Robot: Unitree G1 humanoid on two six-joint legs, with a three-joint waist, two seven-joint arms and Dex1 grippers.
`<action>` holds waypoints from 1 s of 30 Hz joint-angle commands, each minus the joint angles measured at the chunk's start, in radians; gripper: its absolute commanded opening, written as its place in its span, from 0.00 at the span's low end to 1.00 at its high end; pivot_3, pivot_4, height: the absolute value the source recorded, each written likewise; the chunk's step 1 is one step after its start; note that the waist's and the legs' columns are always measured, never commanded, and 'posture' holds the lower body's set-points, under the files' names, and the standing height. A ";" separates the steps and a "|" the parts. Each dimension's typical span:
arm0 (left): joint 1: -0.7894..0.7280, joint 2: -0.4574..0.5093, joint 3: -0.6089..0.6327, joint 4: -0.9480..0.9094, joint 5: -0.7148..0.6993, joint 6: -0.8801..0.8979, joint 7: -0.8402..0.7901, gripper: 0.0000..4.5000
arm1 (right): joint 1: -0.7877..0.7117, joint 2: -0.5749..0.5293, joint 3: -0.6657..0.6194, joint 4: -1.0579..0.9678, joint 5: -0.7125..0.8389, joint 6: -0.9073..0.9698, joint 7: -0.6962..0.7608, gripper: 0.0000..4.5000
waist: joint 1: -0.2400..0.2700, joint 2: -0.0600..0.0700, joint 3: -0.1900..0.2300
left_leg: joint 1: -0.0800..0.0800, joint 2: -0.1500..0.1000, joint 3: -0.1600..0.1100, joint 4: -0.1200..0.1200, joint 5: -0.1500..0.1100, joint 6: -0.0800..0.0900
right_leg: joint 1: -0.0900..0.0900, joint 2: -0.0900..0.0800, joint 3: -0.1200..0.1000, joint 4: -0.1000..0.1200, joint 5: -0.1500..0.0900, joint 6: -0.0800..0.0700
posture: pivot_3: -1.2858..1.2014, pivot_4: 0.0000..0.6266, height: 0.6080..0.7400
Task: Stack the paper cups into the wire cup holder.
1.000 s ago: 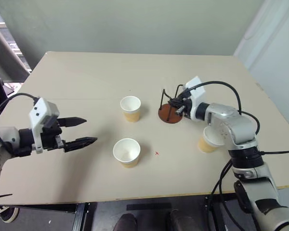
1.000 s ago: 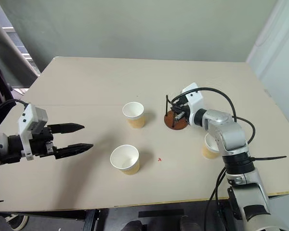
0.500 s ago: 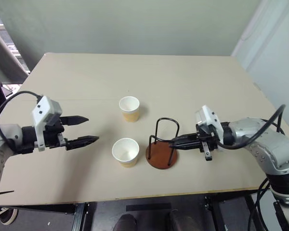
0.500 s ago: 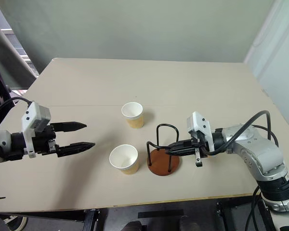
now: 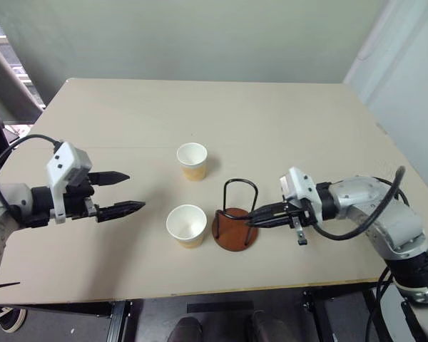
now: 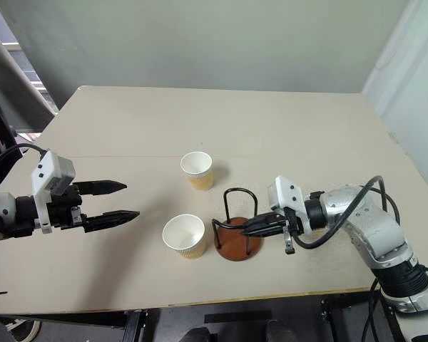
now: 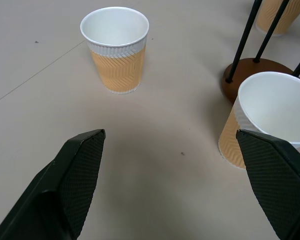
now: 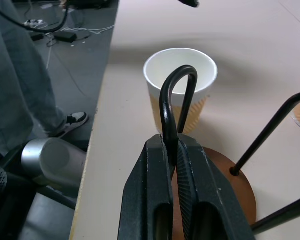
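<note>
Near the bench's (image 5: 285, 107) front edge, the right end effector (image 5: 255, 216) had dragged the wire cup holder (image 5: 235, 217) forward, clamped on a wire loop, beside the nearer paper cup (image 5: 186, 225). Another cup (image 5: 192, 161) stood behind. The left end effector (image 5: 121, 193) hovered wide, ready for picking.

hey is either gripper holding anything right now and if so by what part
The right gripper is shut on the wire cup holder, pinching one of its wire loops near the top. The left gripper is open and holds nothing.
</note>
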 commanded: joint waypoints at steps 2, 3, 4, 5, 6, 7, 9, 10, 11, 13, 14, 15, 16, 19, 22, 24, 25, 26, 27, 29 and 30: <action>-0.008 0.011 0.025 -0.009 -0.009 -0.012 -0.009 1.00 | -0.020 -0.003 0.008 -0.010 -0.008 -0.032 0.026 0.01 | 0.000 0.000 0.000 | 0.000 0.000 0.000 0.000 0.000 0.000 | 0.000 0.000 0.000 0.000 0.000 0.000 | 0.52 0.24 1.00; -0.007 0.011 0.026 -0.010 -0.009 -0.012 -0.010 1.00 | -0.022 -0.004 0.010 -0.009 -0.013 -0.036 0.026 0.01 | 0.000 0.000 0.000 | 0.000 0.000 0.000 0.000 0.000 0.000 | 0.000 0.000 0.000 0.000 0.000 0.000 | 0.52 0.24 1.00; -0.005 0.011 0.027 -0.010 -0.009 -0.012 -0.011 1.00 | -0.023 -0.005 0.012 -0.010 -0.017 -0.041 0.028 0.01 | 0.000 0.000 0.000 | 0.000 0.000 0.000 0.000 0.000 0.000 | 0.000 0.000 0.000 0.000 0.000 0.000 | 0.52 0.24 1.00; -0.002 0.012 0.027 -0.009 -0.007 -0.013 -0.011 1.00 | -0.025 -0.004 0.012 -0.011 -0.022 -0.042 0.024 0.01 | 0.000 0.000 0.000 | 0.000 0.000 0.000 0.000 0.000 0.000 | 0.000 0.000 0.000 0.000 0.000 0.000 | 0.52 0.24 1.00; 0.000 0.012 0.027 -0.008 -0.005 -0.014 -0.012 1.00 | -0.026 -0.003 0.011 -0.011 -0.026 -0.043 0.022 0.01 | 0.000 0.000 0.000 | 0.000 0.000 0.000 0.000 0.000 0.000 | 0.000 0.000 0.000 0.000 0.000 0.000 | 0.52 0.24 1.00; 0.000 0.012 0.026 -0.007 -0.003 -0.014 -0.012 1.00 | -0.027 -0.002 0.010 -0.011 -0.024 -0.036 0.020 0.01 | 0.000 0.000 0.000 | 0.000 0.000 0.000 0.000 0.000 0.000 | 0.000 0.000 0.000 0.000 0.000 0.000 | 0.52 0.24 1.00; -0.001 0.012 0.025 -0.005 -0.003 -0.015 -0.012 1.00 | -0.030 -0.005 0.007 -0.016 -0.014 -0.022 0.026 0.13 | 0.000 0.000 0.000 | 0.000 0.000 0.000 0.000 0.000 0.000 | 0.000 0.000 0.000 0.000 0.000 0.000 | 0.52 0.24 1.00; -0.002 0.012 0.025 -0.004 -0.003 -0.015 -0.012 1.00 | -0.032 -0.007 0.007 -0.019 -0.010 -0.015 0.029 0.17 | 0.000 0.000 0.000 | 0.000 0.000 0.000 0.000 0.000 0.000 | 0.000 0.000 0.000 0.000 0.000 0.000 | 0.52 0.24 1.00; -0.002 0.012 0.024 -0.003 -0.002 -0.016 -0.012 1.00 | -0.034 -0.008 0.008 -0.020 -0.008 -0.011 0.031 0.25 | 0.000 0.000 0.000 | 0.000 0.000 0.000 0.000 0.000 0.000 | 0.000 0.000 0.000 0.000 0.000 0.000 | 0.52 0.24 1.00; -0.003 0.012 0.024 -0.002 -0.002 -0.016 -0.013 1.00 | -0.036 -0.009 0.009 -0.019 -0.014 -0.013 0.029 0.42 | 0.001 0.000 0.000 | 0.000 0.000 0.000 0.000 0.000 0.000 | 0.000 0.000 0.000 0.000 0.000 0.000 | 0.52 0.24 1.00; -0.003 0.012 0.024 -0.002 -0.003 -0.016 -0.014 1.00 | -0.037 -0.011 0.010 -0.018 -0.019 -0.014 0.028 0.49 | 0.001 0.000 0.000 | 0.000 0.000 0.000 0.000 0.000 0.000 | 0.000 0.000 0.000 0.000 0.000 0.000 | 0.52 0.24 1.00; -0.004 0.011 0.024 -0.002 -0.003 -0.016 -0.014 1.00 | -0.037 -0.012 0.011 -0.018 -0.021 -0.016 0.028 0.58 | 0.001 0.000 0.000 | 0.000 0.000 0.000 0.000 0.000 0.000 | 0.000 0.000 0.000 0.000 0.000 0.000 | 0.52 0.24 1.00; -0.003 0.011 0.024 -0.003 -0.003 -0.016 -0.015 1.00 | -0.036 -0.013 0.011 -0.018 -0.024 -0.018 0.028 0.66 | 0.001 0.000 0.000 | 0.000 0.000 0.000 0.000 0.000 0.000 | 0.000 0.000 0.000 0.000 0.000 0.000 | 0.52 0.24 1.00; -0.003 0.014 0.031 -0.002 -0.008 -0.020 -0.024 1.00 | -0.040 -0.035 -0.012 -0.020 -0.025 -0.030 0.039 0.89 | 0.001 0.000 0.000 | 0.000 0.000 0.000 0.000 0.000 0.000 | 0.000 0.000 0.000 0.000 0.000 0.000 | 0.52 0.24 1.00; -0.011 0.017 0.052 -0.002 -0.029 -0.018 -0.044 1.00 | -0.070 -0.055 -0.114 -0.031 0.083 0.041 0.033 0.97 | 0.002 0.000 0.000 | 0.000 0.000 0.000 0.000 0.000 0.000 | 0.000 0.000 0.000 0.000 0.000 0.000 | 0.52 0.24 1.00; -0.010 0.018 0.069 -0.004 -0.042 -0.013 -0.057 1.00 | -0.083 -0.076 -0.205 -0.030 0.161 0.087 0.021 0.97 | 0.003 0.000 0.000 | 0.000 -0.001 0.001 0.000 0.000 0.000 | 0.000 0.000 0.000 0.000 0.000 0.000 | 0.52 0.24 1.00; -0.009 0.018 0.073 -0.006 -0.045 -0.011 -0.061 1.00 | -0.081 -0.094 -0.251 -0.032 0.197 0.110 0.019 0.97 | 0.004 0.000 0.000 | 0.000 -0.001 0.001 0.000 0.000 0.000 | 0.000 0.000 0.000 0.000 0.000 0.000 | 0.52 0.24 1.00; -0.008 0.018 0.074 -0.007 -0.047 -0.011 -0.063 1.00 | -0.074 -0.112 -0.287 -0.035 0.225 0.127 0.019 0.97 | 0.006 0.000 0.000 | 0.000 -0.001 0.001 0.000 0.000 0.000 | 0.000 0.000 0.000 0.000 0.000 0.000 | 0.52 0.24 1.00; -0.008 0.017 0.072 -0.006 -0.047 -0.012 -0.064 1.00 | -0.062 -0.134 -0.326 -0.037 0.254 0.150 0.017 0.97 | 0.008 0.000 0.000 | 0.000 -0.001 0.001 0.000 0.000 0.000 | 0.000 0.000 0.000 -0.001 0.000 -0.001 | 0.52 0.24 1.00; -0.011 0.015 0.067 -0.003 -0.045 -0.015 -0.065 1.00 | -0.033 -0.178 -0.367 -0.038 0.268 0.172 0.013 0.97 | 0.014 0.000 0.000 | 0.000 -0.001 0.001 -0.001 0.000 0.000 | 0.001 0.000 0.001 -0.001 -0.001 -0.001 | 0.52 0.24 1.00; -0.012 0.014 0.064 -0.002 -0.044 -0.016 -0.066 1.00 | -0.020 -0.198 -0.376 -0.038 0.263 0.175 0.011 0.97 | 0.017 0.000 0.000 | 0.000 -0.001 0.000 -0.001 0.000 0.000 | 0.001 0.000 0.001 -0.001 -0.001 -0.001 | 0.52 0.24 1.00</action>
